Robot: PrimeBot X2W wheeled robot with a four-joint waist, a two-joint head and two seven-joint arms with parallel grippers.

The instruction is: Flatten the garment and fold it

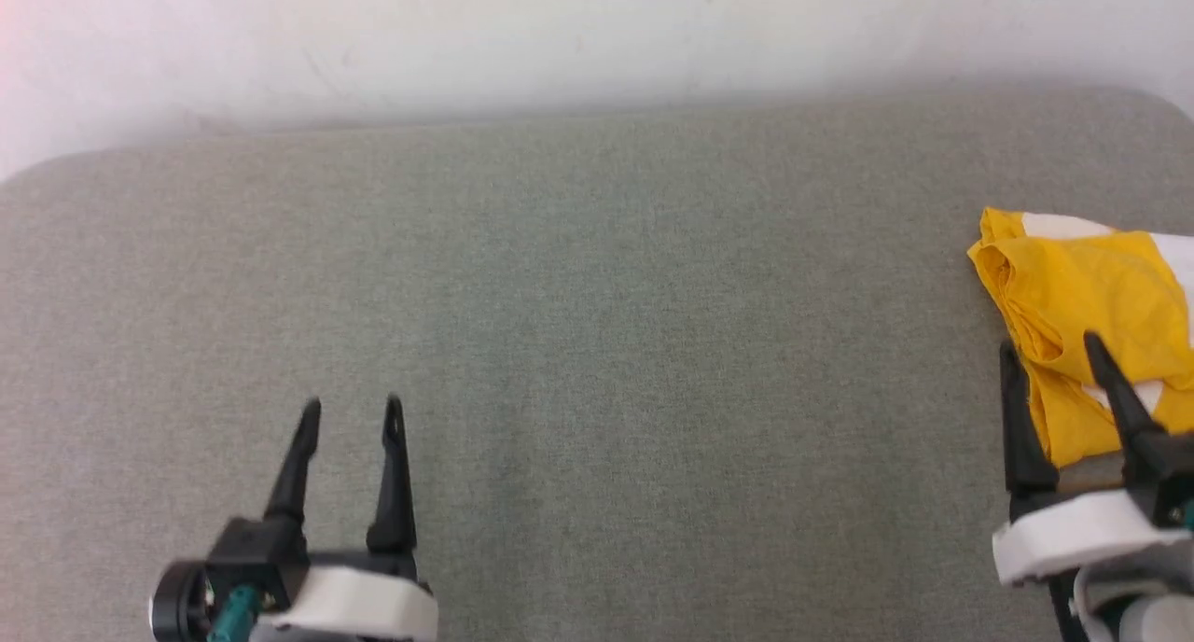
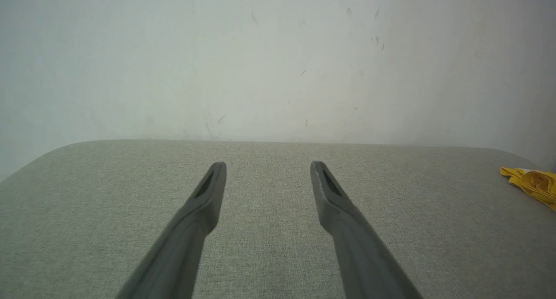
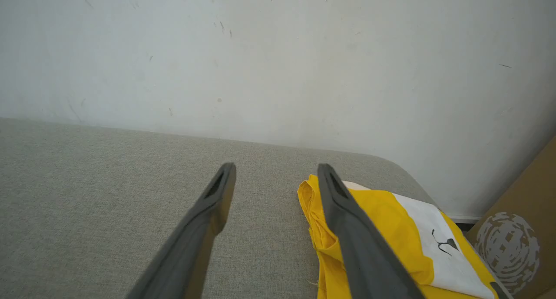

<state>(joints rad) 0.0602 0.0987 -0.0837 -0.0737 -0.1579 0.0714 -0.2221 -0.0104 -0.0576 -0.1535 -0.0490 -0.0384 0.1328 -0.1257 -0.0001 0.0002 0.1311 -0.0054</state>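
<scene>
You had one garment (image 1: 1091, 278), yellow with white patches, lying bunched at the table's (image 1: 597, 297) right edge, toward the far right corner. Two grippers were in view, both empty. Left gripper (image 1: 353, 403): fingers apart, over bare table near the front left. Right gripper (image 1: 1048, 343): fingers apart, one over the garment's left side, the other over bare table beside it; couldn't tell if it touched. One cardboard box (image 3: 517, 229) stood past the right edge.

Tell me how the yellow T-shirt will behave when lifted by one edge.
The yellow T-shirt looks thin and creased, so it would probably droop limply. Lying in bunched layers, it may unfurl unevenly. It is probably light.
</scene>
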